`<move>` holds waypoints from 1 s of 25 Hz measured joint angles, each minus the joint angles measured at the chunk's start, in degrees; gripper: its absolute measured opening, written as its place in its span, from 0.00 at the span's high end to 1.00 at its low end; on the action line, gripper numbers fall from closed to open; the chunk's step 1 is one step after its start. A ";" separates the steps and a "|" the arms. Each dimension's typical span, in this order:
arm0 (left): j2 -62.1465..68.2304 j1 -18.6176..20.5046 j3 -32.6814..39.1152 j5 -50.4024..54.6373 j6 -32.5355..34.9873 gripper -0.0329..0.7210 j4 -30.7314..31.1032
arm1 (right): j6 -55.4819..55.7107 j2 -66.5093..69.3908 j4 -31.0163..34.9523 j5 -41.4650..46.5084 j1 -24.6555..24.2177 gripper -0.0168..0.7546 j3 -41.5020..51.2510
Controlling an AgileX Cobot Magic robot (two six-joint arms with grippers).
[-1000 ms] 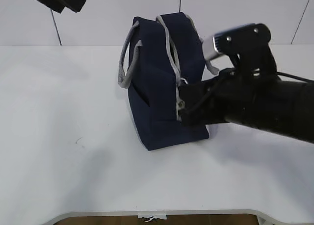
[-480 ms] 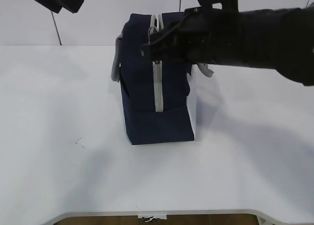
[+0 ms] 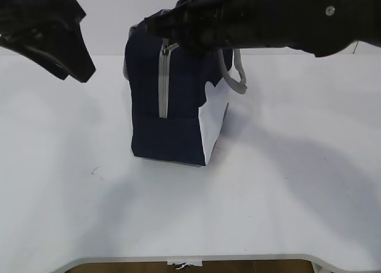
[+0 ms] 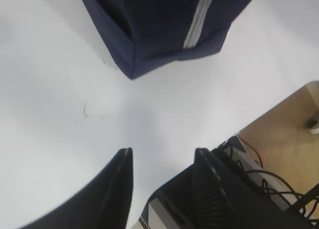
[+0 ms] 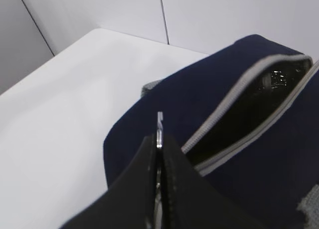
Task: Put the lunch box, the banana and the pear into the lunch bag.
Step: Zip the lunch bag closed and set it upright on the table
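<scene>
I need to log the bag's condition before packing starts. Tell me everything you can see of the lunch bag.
The lunch bag is a boxy navy fabric bag standing upright on the white table. A grey zipper runs down its near end; in the right wrist view it is partly open along the top, showing a dark inside. A white panel covers its lower right side, and a grey handle loops there. The right gripper is shut on the zipper pull.
</scene>
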 joint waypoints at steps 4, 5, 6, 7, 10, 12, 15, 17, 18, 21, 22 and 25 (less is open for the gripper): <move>0.00 0.00 2.04 -1.28 0.00 0.55 0.00 | 0.00 0.09 3.07 0.00 -0.10 0.98 -0.22; 0.00 0.00 2.17 -2.13 0.00 0.54 0.00 | 0.00 0.09 4.11 0.12 -0.10 0.98 -0.22; 0.12 0.00 2.25 -2.97 0.11 0.53 0.00 | 0.00 0.09 5.87 0.11 -0.10 0.98 -0.22; 0.45 0.00 2.25 -3.95 0.39 0.52 0.00 | 0.00 0.09 7.11 0.11 -0.10 0.98 -0.22; 1.87 0.00 2.25 -7.77 1.77 0.48 -0.38 | 0.00 0.09 12.57 0.11 -0.10 0.98 -0.22; 3.15 0.00 2.25 -10.59 3.11 0.47 -1.33 | 0.00 0.09 15.02 0.11 -0.10 0.98 -0.22; 5.18 0.00 2.25 -14.36 6.23 0.47 -3.77 | 0.00 0.09 18.37 0.11 -0.10 0.98 -0.22; 6.33 0.00 2.25 -16.55 7.27 0.46 -4.47 | 0.00 0.09 19.97 0.11 -0.10 0.98 -0.22; 6.88 0.00 2.25 -17.40 7.55 0.46 -4.74 | 0.00 0.09 20.42 0.11 -0.10 0.98 -0.22; 8.63 0.00 2.25 -20.15 7.91 0.46 -5.23 | 0.00 0.09 21.52 0.11 -0.10 0.98 -0.22; 8.98 0.00 2.25 -20.81 7.91 0.46 -5.36 | 0.00 0.09 21.57 0.11 -0.10 0.98 -0.22; 10.33 0.00 2.25 -23.07 8.28 0.47 -5.97 | 0.00 0.09 21.67 -0.01 -0.10 0.98 -0.22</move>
